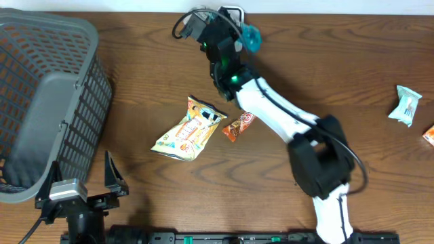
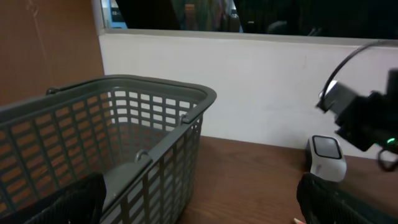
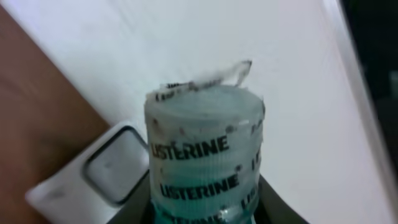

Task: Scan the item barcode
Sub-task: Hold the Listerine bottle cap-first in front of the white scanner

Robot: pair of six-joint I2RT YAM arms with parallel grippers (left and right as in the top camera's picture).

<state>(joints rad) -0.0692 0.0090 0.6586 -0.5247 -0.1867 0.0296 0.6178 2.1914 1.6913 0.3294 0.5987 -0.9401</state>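
Note:
A teal Listerine bottle [image 3: 205, 149] with a sealed white cap is the item, and my right gripper [image 3: 205, 208] is shut on it, one dark finger on each side. In the overhead view the right gripper [image 1: 239, 39] holds the bottle [image 1: 251, 37] at the table's far edge, right beside the white barcode scanner [image 1: 232, 11]. The scanner's dark window [image 3: 112, 163] lies just left of the bottle in the right wrist view. No barcode shows on the bottle. My left gripper [image 1: 81, 177] is open and empty at the near left; its view also shows the scanner [image 2: 326, 157].
A grey mesh basket [image 1: 47, 102] fills the left side, close to the left gripper [image 2: 199, 205]. A yellow snack bag [image 1: 186, 129] and a small orange packet [image 1: 237, 127] lie mid-table. A pale packet [image 1: 405, 105] and an orange item [image 1: 429, 135] sit at the right edge.

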